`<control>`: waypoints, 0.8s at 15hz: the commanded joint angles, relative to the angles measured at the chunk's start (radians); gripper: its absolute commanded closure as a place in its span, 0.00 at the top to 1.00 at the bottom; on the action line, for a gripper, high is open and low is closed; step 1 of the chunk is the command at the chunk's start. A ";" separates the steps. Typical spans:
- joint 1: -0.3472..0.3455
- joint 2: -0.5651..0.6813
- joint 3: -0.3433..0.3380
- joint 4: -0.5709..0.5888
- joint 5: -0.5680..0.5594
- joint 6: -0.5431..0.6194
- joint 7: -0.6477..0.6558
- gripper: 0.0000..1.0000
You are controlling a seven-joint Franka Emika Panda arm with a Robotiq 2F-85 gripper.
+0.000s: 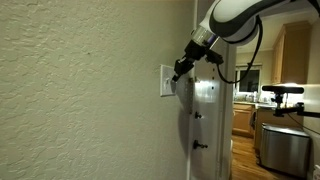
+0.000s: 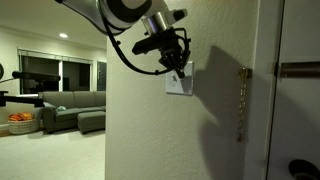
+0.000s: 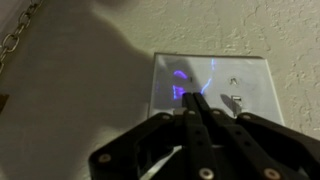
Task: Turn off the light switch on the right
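Observation:
The white wall plate [image 3: 250,75] is on the textured wall and shows in both exterior views [image 1: 165,82] [image 2: 180,86]. In the wrist view its right-hand toggle [image 3: 237,100] is a small white nub, free and apart from the fingers. My gripper [image 3: 193,98] is shut, its two black fingers pressed together with nothing between them. The tips lie over the middle of the plate, just left of that toggle. The left toggle is hidden behind the fingers and a purple glare. In the exterior views the gripper [image 1: 180,69] [image 2: 177,63] is at the plate's middle.
A metal door chain [image 2: 241,100] hangs right of the plate and also shows in the wrist view [image 3: 16,40]. A white door [image 1: 206,120] adjoins the wall. A kitchen [image 1: 280,110] lies beyond it, and a sofa [image 2: 75,105] stands in the room behind.

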 commanded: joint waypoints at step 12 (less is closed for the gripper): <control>0.002 -0.144 -0.004 -0.149 0.026 -0.077 -0.093 0.15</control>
